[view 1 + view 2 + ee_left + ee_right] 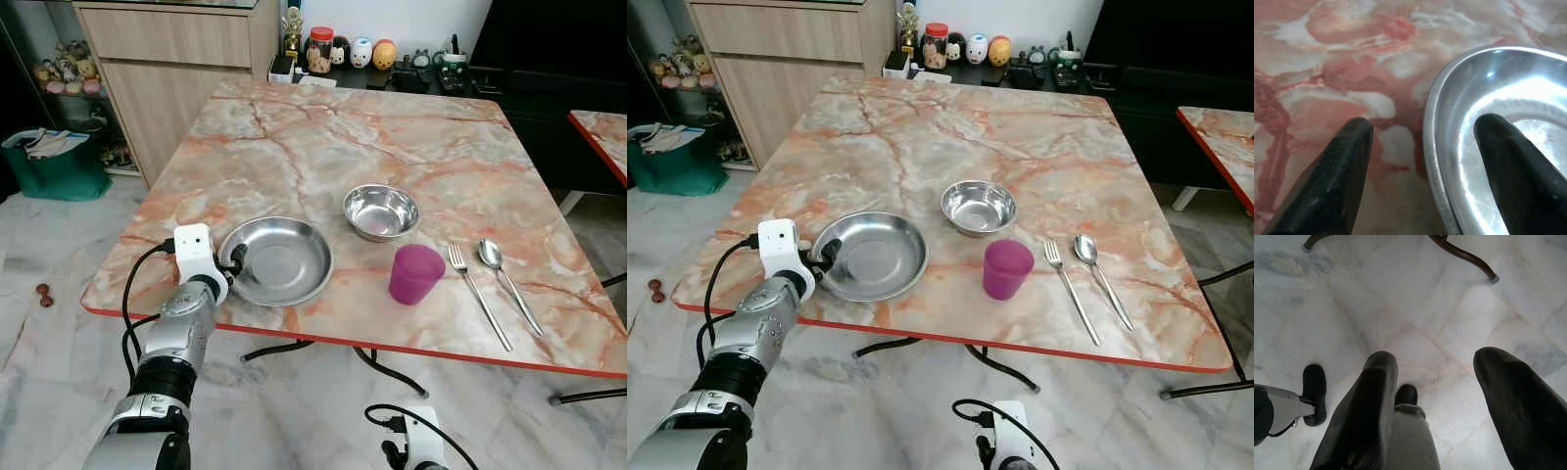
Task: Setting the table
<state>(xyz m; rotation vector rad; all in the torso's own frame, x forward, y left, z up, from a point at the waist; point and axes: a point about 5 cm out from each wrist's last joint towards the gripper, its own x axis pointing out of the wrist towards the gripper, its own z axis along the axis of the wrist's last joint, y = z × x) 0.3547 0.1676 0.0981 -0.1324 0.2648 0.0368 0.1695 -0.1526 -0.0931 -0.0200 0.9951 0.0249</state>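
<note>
Straddling the near-left rim of the steel plate (pixel 275 260), the left hand (pixel 1422 161) stood open, one finger inside, one on the bench (pixel 323 137). Thin, stiff and probably slick, the plate looked best pinched at that lip. The right hand (pixel 1449 396) hung open over the floor.

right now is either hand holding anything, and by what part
Nothing is clamped yet. The left hand is open, its fingers straddling the near-left rim of the steel plate. The right hand hangs open over the floor.
</note>
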